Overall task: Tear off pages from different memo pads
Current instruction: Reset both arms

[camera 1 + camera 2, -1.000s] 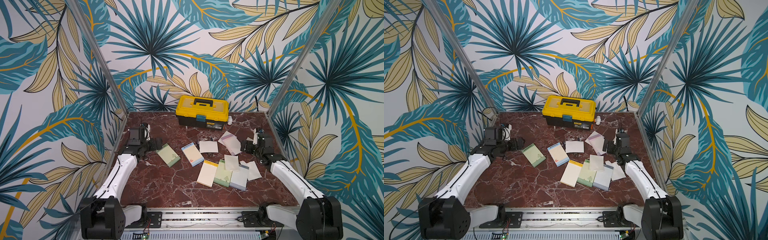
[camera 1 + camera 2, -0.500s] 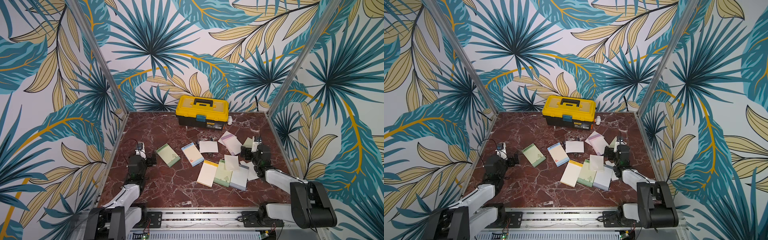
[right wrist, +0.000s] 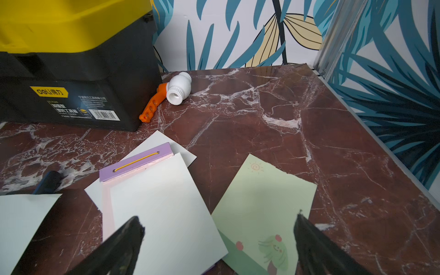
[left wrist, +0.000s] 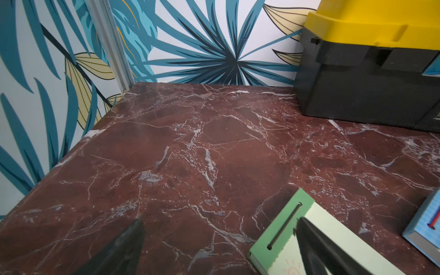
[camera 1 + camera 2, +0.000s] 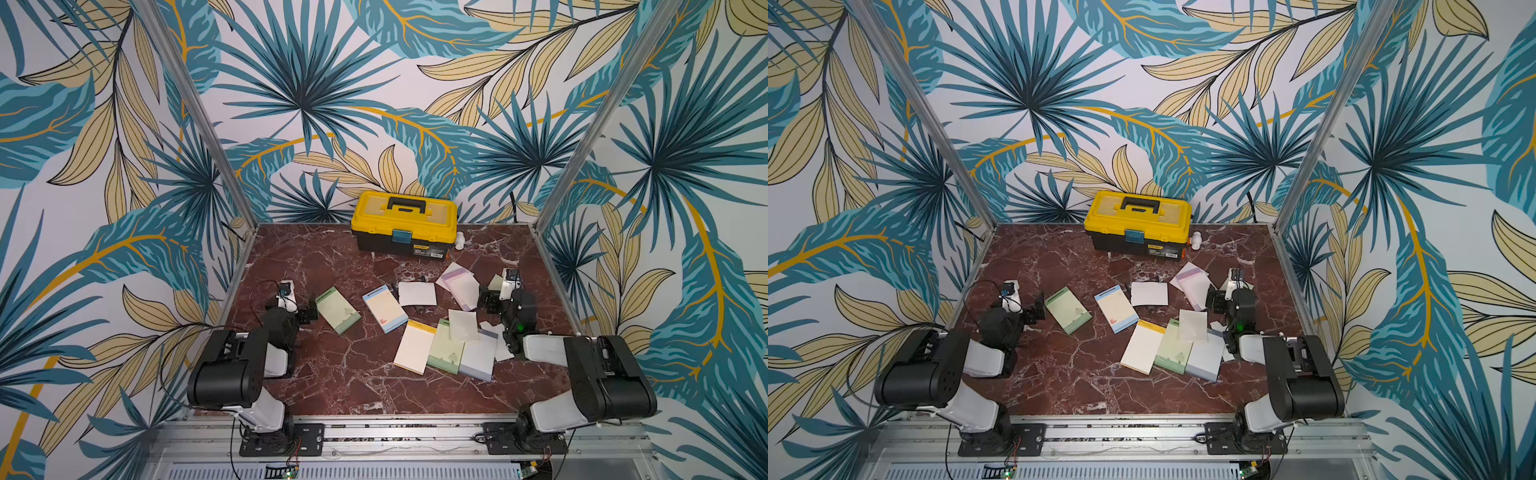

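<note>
While nothing is held, both sets of jaws stand wide over the marble table [image 5: 332,374].
At one fingertip of the left gripper [image 4: 219,221] lies the green memo pad [image 4: 285,247], header end nearest. Ahead of the right gripper [image 3: 217,217], between its fingers, lie the lilac-headed memo pad [image 3: 152,190] and a loose green page [image 3: 262,202].

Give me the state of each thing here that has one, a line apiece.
yellow toolbox: lid shut.
left gripper: open, empty, at the green memo pad's bound end.
right gripper: open, empty.
lilac memo pad: lying flat, a white sheet across it.
green page: torn off, lying loose and flat.
white valve: on its side beside the toolbox.
</note>
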Available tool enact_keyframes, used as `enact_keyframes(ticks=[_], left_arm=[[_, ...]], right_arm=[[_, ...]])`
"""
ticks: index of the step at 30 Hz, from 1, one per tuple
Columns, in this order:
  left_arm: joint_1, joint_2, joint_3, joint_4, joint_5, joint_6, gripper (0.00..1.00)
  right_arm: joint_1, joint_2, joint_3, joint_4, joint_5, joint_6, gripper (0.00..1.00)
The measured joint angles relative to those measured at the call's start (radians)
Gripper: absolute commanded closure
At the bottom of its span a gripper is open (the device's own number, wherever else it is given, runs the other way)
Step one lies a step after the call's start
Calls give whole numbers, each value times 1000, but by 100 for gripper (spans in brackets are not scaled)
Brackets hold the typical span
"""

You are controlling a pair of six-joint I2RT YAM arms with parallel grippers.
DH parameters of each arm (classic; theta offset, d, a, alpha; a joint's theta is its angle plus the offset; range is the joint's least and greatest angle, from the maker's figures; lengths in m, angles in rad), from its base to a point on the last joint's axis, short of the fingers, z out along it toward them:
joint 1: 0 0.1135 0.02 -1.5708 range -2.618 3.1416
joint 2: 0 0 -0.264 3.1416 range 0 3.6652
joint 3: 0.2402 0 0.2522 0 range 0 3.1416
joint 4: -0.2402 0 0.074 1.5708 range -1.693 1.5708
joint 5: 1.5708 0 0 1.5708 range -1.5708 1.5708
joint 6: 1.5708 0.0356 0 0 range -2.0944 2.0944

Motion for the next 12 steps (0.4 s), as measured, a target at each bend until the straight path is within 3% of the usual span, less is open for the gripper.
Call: enact_keyframes(ticks=[6, 12], left_arm=[[-12, -6, 103, -63, -108, -12, 0], [-31, -8, 112, -83, -176, -13, 0]], right_arm=[[0, 0, 0, 0, 0, 0, 1], [0, 0, 1, -1, 0, 0, 0]])
